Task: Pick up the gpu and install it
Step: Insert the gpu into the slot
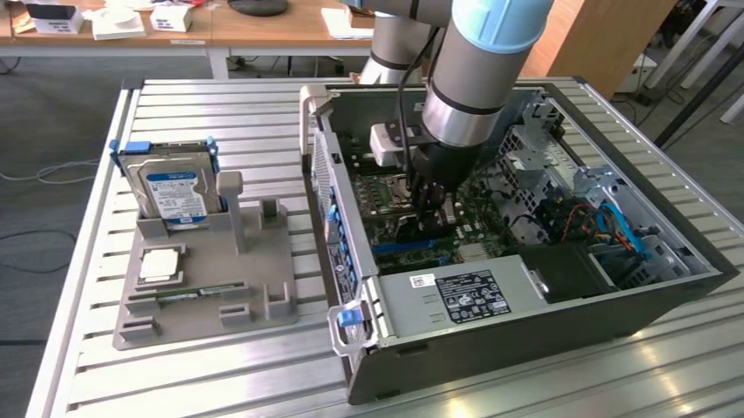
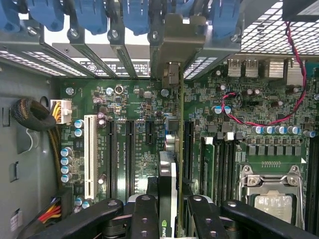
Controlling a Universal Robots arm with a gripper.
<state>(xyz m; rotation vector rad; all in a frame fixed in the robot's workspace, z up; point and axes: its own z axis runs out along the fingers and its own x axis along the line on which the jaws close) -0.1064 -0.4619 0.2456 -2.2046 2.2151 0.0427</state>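
Insertion phase of the gpu installation, shown in exterior and wrist views. The gripper (image 1: 436,207) hangs inside the open computer case (image 1: 524,331), directly above the motherboard (image 2: 134,114), with its black fingers (image 2: 144,214) clamped from both sides on the gpu (image 2: 167,172). The card is held edge-on to the motherboard, so the wrist view looks down its thin profile. Its far end points toward the row of rear bracket openings (image 2: 172,74) at the motherboard's edge, beneath the blue retaining latches (image 2: 134,15). The gpu stands over the band of long black expansion slots (image 2: 187,144), with the white slot (image 2: 90,154) off to one side of it and the CPU socket (image 2: 271,199) off to the other. Whether the card's contact edge has entered a slot cannot be told from these views. The pick-up step reads as complete, and alignment and seating as the step in hand. By this reading, seating calls for the card's lower edge to lie parallel to and centred over one slot, for the end bracket to meet its rear opening squarely, and for a straight push toward the motherboard without tilt. The grey parts holder (image 1: 209,287) and the hard drive (image 1: 174,187) stand outside the case, well apart from the motherboard.
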